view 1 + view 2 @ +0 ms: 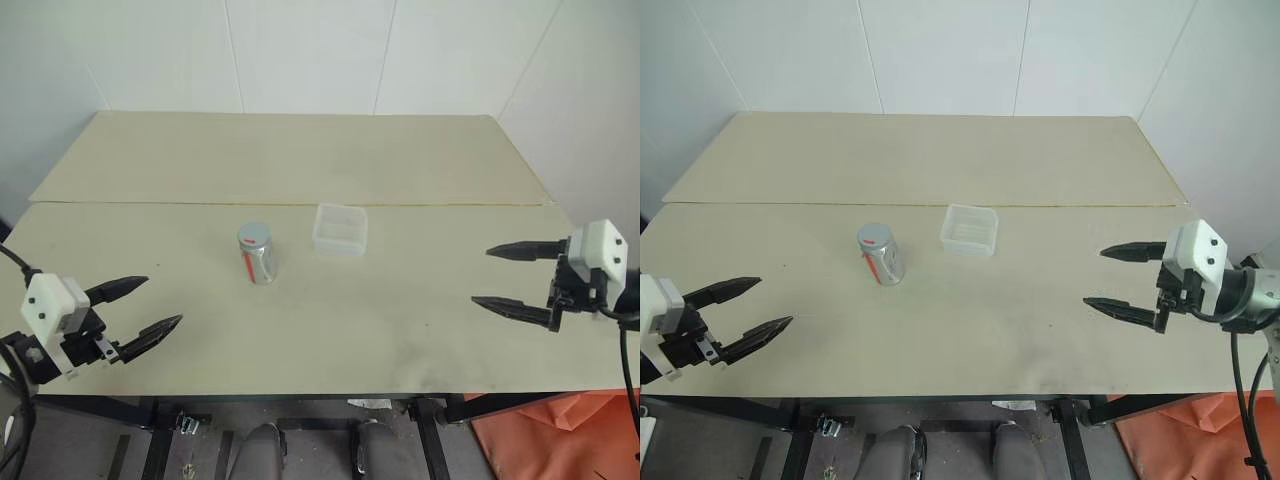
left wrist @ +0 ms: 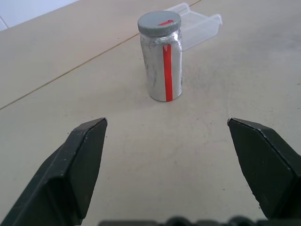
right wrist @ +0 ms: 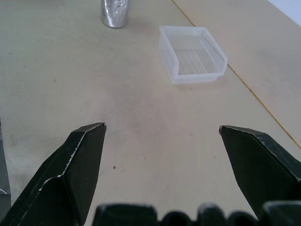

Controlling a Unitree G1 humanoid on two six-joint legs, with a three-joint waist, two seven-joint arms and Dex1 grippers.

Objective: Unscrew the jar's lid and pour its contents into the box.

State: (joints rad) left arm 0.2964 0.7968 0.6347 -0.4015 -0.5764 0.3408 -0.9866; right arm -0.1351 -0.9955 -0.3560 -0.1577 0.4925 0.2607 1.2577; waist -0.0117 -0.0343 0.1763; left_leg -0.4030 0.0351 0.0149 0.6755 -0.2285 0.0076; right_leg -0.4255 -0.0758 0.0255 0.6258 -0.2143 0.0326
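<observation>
While the jar (image 1: 257,255) stands capped by the lid (image 1: 254,235) mid-table, just left of the box (image 1: 340,229), both the left gripper (image 1: 141,308) and right gripper (image 1: 506,276), wide open and empty, should probably approach level, one gripping the body low.

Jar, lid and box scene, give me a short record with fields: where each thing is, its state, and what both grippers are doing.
jar: upright on the table, to the box's left, apart from it
lid: grey, on the jar
box: translucent, looks empty
left gripper: fingers open, holding nothing, off to the jar's left
right gripper: fingers open, holding nothing, off to the box's right
</observation>
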